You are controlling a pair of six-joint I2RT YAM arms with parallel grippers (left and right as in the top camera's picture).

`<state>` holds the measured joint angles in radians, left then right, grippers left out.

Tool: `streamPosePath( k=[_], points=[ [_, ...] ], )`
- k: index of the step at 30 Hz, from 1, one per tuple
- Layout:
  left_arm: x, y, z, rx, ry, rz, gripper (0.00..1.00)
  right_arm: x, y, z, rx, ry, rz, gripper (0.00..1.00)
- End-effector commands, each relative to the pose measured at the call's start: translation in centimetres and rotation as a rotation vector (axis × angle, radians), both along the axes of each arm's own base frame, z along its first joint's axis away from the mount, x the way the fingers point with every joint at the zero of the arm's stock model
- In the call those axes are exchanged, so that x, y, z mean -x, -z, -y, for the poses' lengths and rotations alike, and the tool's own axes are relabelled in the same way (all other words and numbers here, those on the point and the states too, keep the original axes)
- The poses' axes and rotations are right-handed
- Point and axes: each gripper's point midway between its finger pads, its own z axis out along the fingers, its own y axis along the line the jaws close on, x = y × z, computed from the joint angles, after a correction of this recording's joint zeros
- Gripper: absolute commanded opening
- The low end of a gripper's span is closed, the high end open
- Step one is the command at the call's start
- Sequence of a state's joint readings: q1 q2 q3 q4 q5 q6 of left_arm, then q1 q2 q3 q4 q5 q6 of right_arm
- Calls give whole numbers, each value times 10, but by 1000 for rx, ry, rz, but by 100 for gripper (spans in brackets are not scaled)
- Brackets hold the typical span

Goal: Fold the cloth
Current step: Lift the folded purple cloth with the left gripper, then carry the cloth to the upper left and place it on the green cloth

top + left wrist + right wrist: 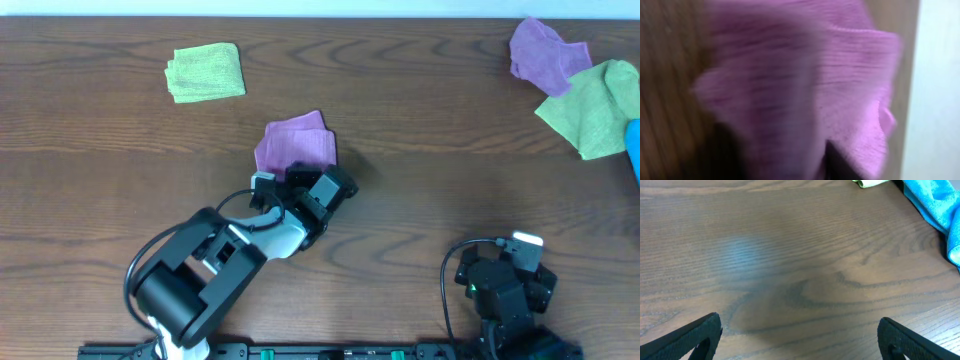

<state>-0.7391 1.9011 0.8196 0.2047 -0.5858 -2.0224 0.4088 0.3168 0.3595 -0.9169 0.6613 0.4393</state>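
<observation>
Near the middle of the wooden worktop (430, 150), slightly left of centre, the purple cloth (292, 142) is seen lying loosely doubled, its layers not squared. It is judged to be light, soft and limp, so it would sag from any pinch and cling to itself. A hold at an outer corner or along a free edge, through one layer only, is advised. The left tool (322, 182) is placed at the cloth's near edge, and purple fabric fills the blurred left wrist view; whether anything is pinched cannot be told. The right tool (799, 322) is held spread wide over bare wood, well apart. A folded lime-green cloth (206, 72) is found far left, while a second purple cloth (545, 55), a crumpled green cloth (595, 105) and a blue cloth (935, 205) are bunched far right.
</observation>
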Motion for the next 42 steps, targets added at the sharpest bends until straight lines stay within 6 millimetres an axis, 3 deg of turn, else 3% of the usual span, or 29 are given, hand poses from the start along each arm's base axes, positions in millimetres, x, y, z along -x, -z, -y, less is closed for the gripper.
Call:
streamPosePath(
  k=[1,7,15,24,31,38,42],
  points=[
    [3,19,-3,-7,10,-62,6,0,0,0,12,-7,0,99],
    [-7,3,4,35,7,-2,6,0,0,0,12,-7,0,99],
    [-26,-63,3,2,31,137,6,0,0,0,12,-7,0,99],
    [-32,-92,-4,9,30,189,6,0,0,0,13,-7,0,99],
    [-48,-122,-25,31,-15,245,6,0,0,0,12,-7,0,99],
    [-90,-189,-45,-81,19,346,6,0,0,0,12,-7,0,99],
    [-112,-220,-68,-97,-1,392,6,0,0,0,13,-7,0,99]
  ],
)
